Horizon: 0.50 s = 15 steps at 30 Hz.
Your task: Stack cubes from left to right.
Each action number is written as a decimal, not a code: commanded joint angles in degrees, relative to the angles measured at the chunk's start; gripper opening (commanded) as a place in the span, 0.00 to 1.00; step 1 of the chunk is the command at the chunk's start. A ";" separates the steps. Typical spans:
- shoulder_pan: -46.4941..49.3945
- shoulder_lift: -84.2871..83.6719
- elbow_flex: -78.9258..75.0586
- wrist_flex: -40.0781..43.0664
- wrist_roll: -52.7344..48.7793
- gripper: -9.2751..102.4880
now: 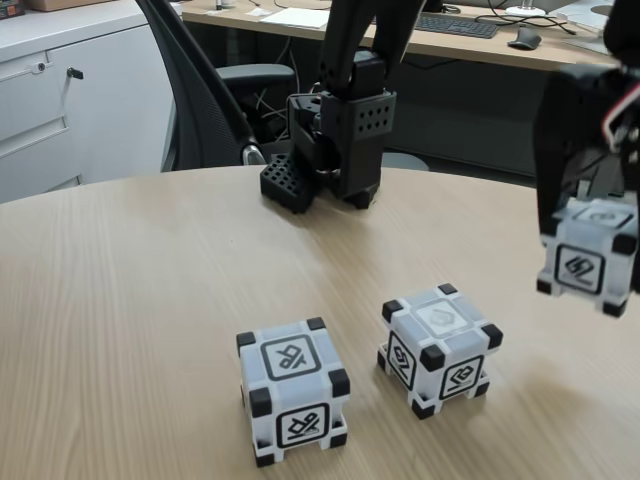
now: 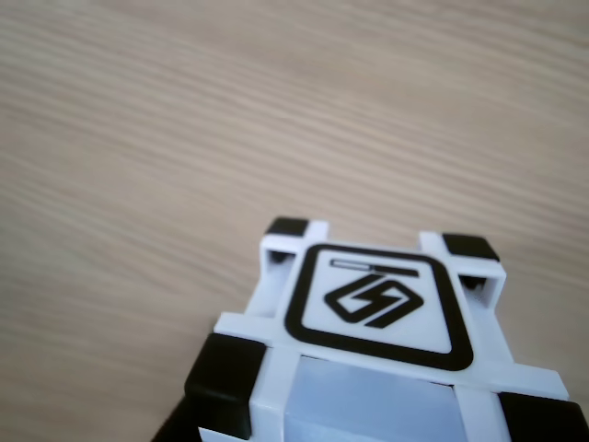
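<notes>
Two white cubes with black corners rest on the round wooden table in the fixed view: one at the front point(image 1: 293, 392) and one to its right point(image 1: 438, 347), a small gap apart. A third cube point(image 1: 585, 262) hangs in the air at the right edge, clear of the table, with its shadow on the wood below. My black gripper point(image 1: 590, 215) comes down from above and is shut on it. In the other view the held cube point(image 2: 377, 341) sits low in the picture, its symbol face up, over bare tabletop point(image 2: 184, 138).
The arm's black base point(image 1: 345, 130) stands at the table's far edge with a perforated black block point(image 1: 288, 182) beside it. Behind are an office chair point(image 1: 215, 90), a desk with a keyboard point(image 1: 455, 25), and a white cabinet point(image 1: 60, 90).
</notes>
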 commanded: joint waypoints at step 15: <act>9.93 8.70 -0.26 6.77 -0.53 0.08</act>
